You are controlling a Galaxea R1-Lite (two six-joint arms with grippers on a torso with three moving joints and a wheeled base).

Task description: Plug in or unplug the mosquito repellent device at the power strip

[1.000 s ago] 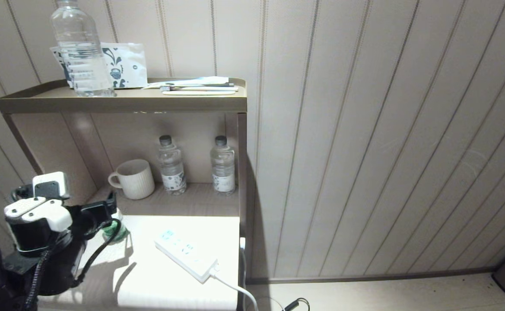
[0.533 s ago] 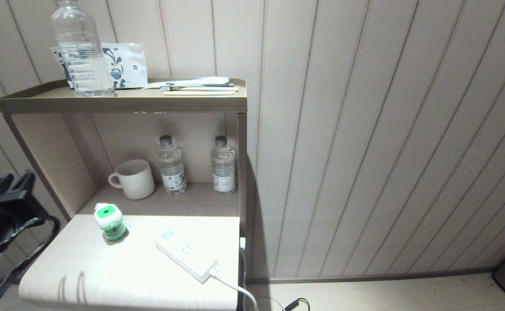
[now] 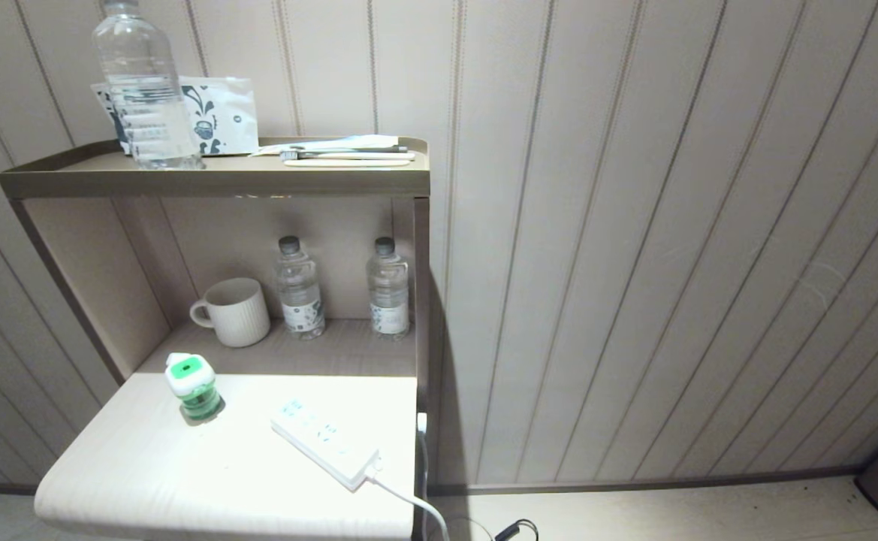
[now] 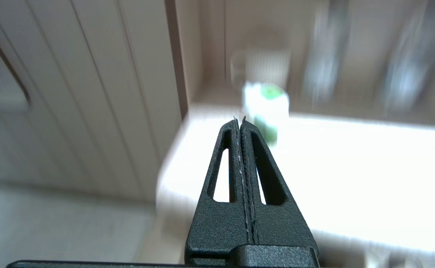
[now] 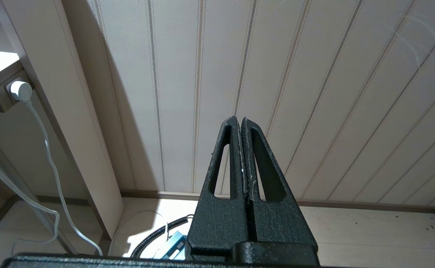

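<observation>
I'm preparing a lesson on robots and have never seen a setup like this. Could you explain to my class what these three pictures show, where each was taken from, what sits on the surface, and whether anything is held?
These come from a wheeled robot with two arms, each ending in a two-fingered gripper.

The wide picture is from a camera on the robot's head; neither arm appears in it. On the pale tabletop the mosquito repellent device stands upright, with a white and green cap over a green bottle. Apart from it lies the power strip, its cable running off the edge. The device is not plugged in. Behind are a mug and two small water bottles.

The other two pictures come from cameras on the wrists. The left gripper is shut and empty, pointing toward the blurred device. The right gripper is shut too, facing a panelled wall.

Nothing is held.
</observation>
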